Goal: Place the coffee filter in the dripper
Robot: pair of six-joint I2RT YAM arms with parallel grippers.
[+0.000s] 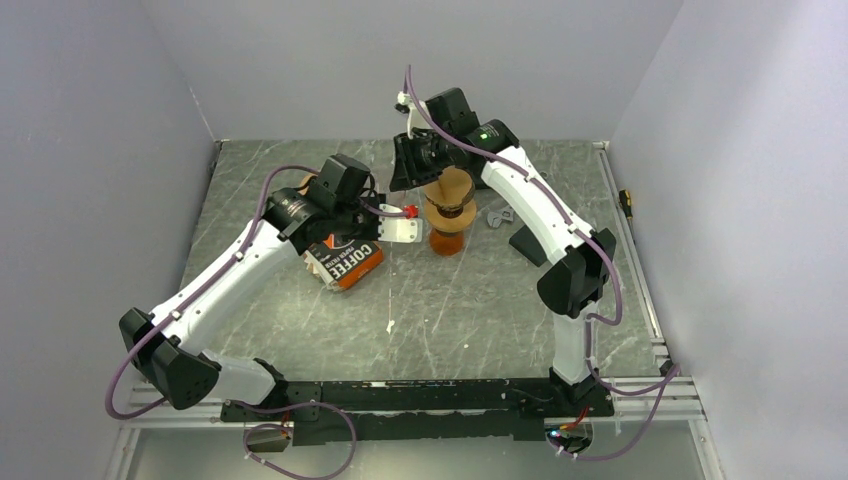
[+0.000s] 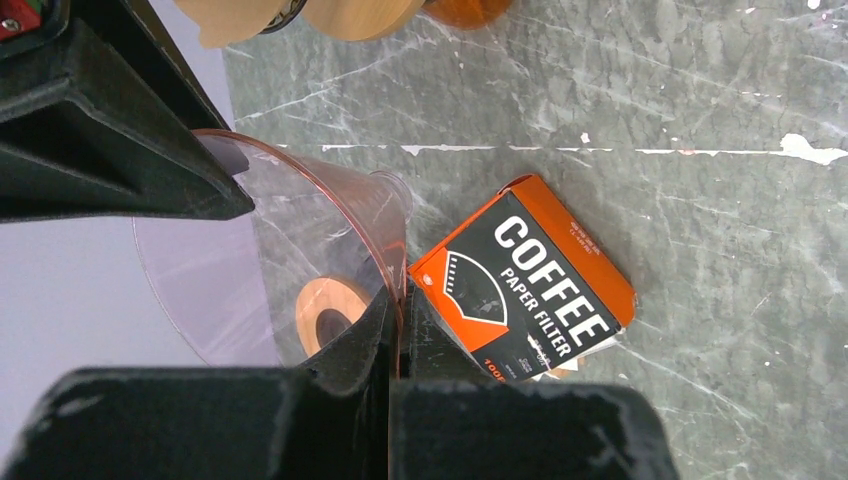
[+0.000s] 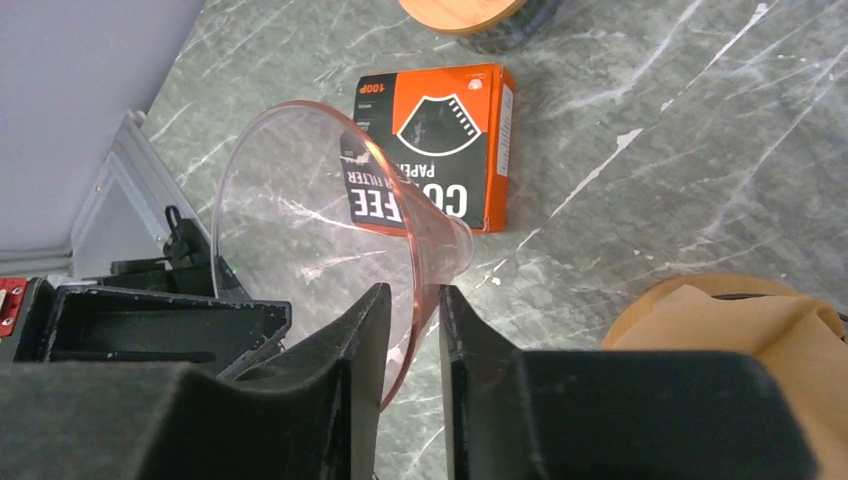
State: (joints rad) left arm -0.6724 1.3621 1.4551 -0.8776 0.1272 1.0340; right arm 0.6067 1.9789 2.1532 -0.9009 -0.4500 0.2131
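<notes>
The dripper (image 2: 300, 230) is a clear, orange-tinted cone held in the air; it also shows in the right wrist view (image 3: 300, 180). My left gripper (image 2: 400, 300) is shut on its wall at the wide rim. My right gripper (image 3: 412, 295) straddles the cone's wide rim, with a gap showing beside the rim. A brown paper coffee filter (image 3: 740, 320) lies on a wooden-collared amber carafe (image 1: 447, 240), just right of both grippers. From above, the left gripper (image 1: 395, 215) and right gripper (image 1: 412, 175) meet beside the carafe.
An orange and black coffee filter box (image 1: 343, 262) lies flat under the left gripper. A wooden-lidded jar (image 3: 470, 10) stands behind it. A small grey piece (image 1: 500, 215) lies right of the carafe. Grey walls close in the table on three sides.
</notes>
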